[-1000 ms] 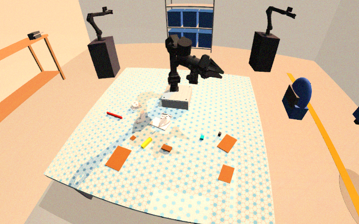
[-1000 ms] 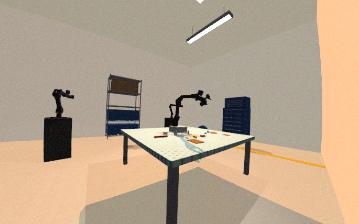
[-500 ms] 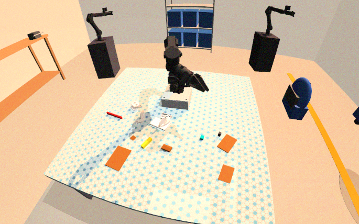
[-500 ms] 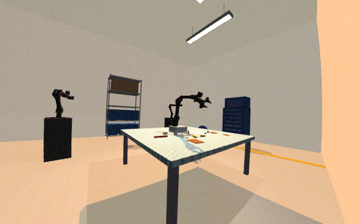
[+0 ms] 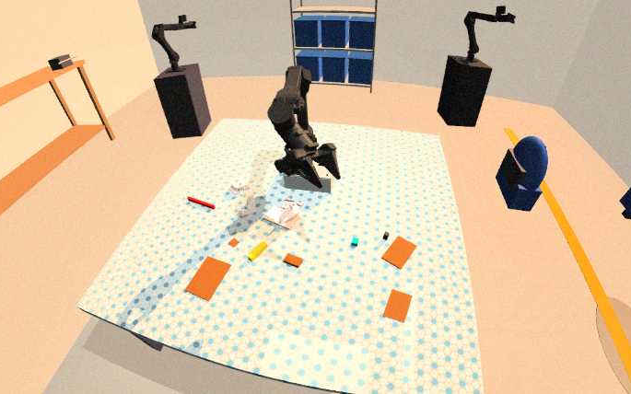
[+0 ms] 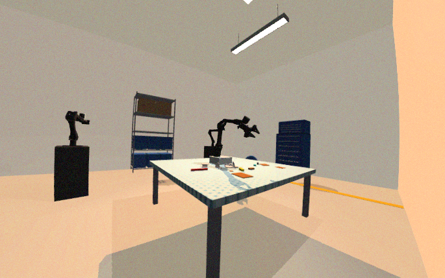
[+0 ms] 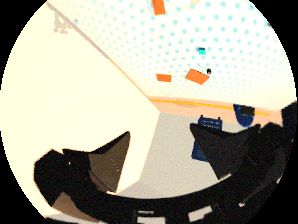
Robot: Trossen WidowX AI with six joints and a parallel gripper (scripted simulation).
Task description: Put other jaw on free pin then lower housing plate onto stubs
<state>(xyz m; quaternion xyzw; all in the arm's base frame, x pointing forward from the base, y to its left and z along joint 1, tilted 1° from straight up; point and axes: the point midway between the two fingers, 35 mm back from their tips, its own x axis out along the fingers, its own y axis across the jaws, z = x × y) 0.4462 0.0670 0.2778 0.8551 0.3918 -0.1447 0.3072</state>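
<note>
A white base plate (image 5: 271, 214) lies mid-table in the top view, with a pale jaw (image 5: 289, 214) on it. Its pins and any gear teeth are too small to make out. Another pale piece (image 5: 247, 207), which looks like the loose jaw, lies left of the base in the arm's shadow. A small white piece with dark marks (image 5: 238, 184) (image 6: 204, 165), perhaps the housing plate, lies farther back left. My gripper (image 5: 329, 181) (image 6: 256, 134) (image 7: 160, 131) is open and empty, high above the table. None of the task parts shows clearly between the fingers in the wrist view.
A red bar (image 5: 201, 202) (image 6: 199, 169) lies at the left. A yellow block (image 5: 258, 250), an orange block (image 5: 293, 260), a cyan cube (image 5: 355, 241) and a black cube (image 5: 385, 235) lie nearer the front. Several flat orange patches lie around them. The grey box (image 5: 308, 182) is under the arm.
</note>
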